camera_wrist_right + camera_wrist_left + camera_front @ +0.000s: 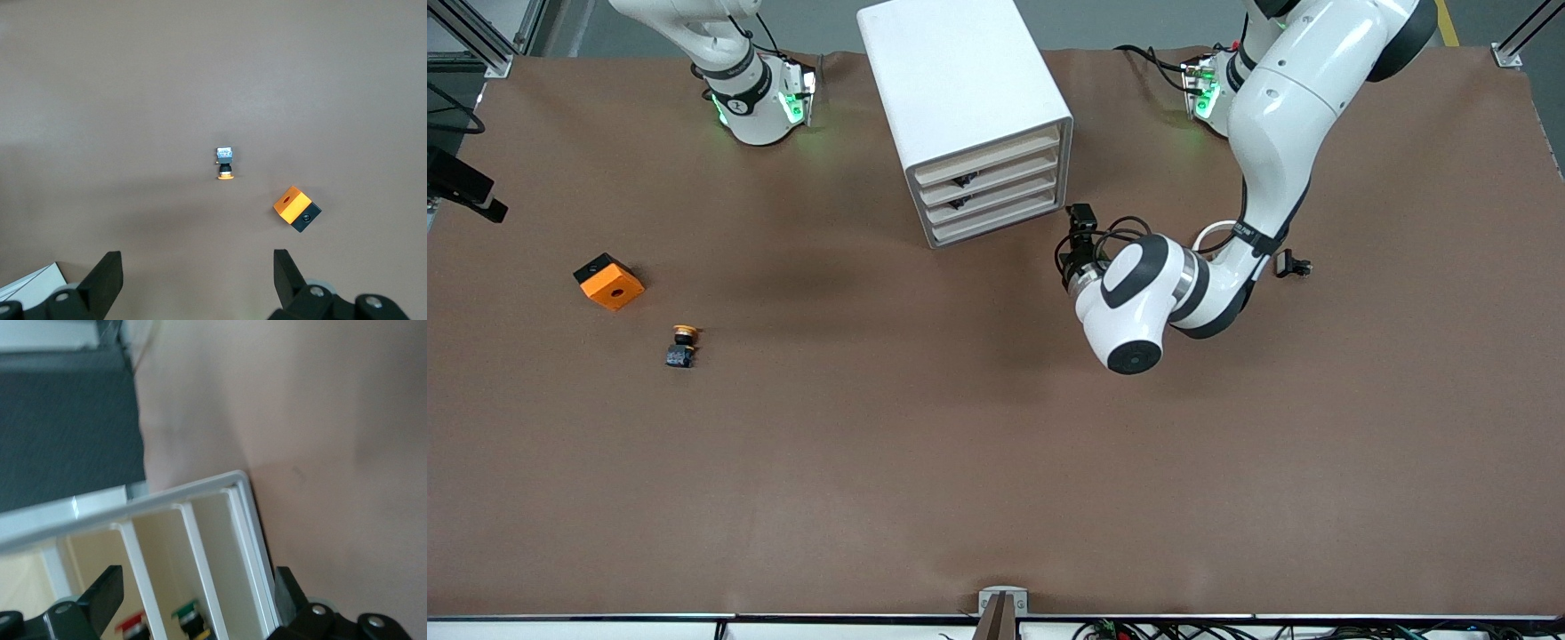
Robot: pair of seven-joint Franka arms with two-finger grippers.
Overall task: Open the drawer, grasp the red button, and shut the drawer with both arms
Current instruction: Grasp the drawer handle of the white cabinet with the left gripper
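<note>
Mostly hidden inside the white cabinet [965, 107], the red-capped button [131, 623] peeks out, cut off, between the left gripper's [197, 597] wide-apart jaws at the drawer [989, 180] fronts, while the right gripper [197, 277] waits, jaws apart, above the table [996, 462].

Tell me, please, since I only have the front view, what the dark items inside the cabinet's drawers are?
Observer: The left wrist view shows a red-capped button in one compartment of the cabinet and a green-capped one in the compartment beside it.
Operator: Is the left gripper open?
Observer: Yes, the left gripper is open in front of the cabinet, holding nothing.
Operator: And the right gripper, which I cannot see?
Observer: The right gripper is open too, waiting over the table and looking down on the orange-yellow button and orange cube.
</note>
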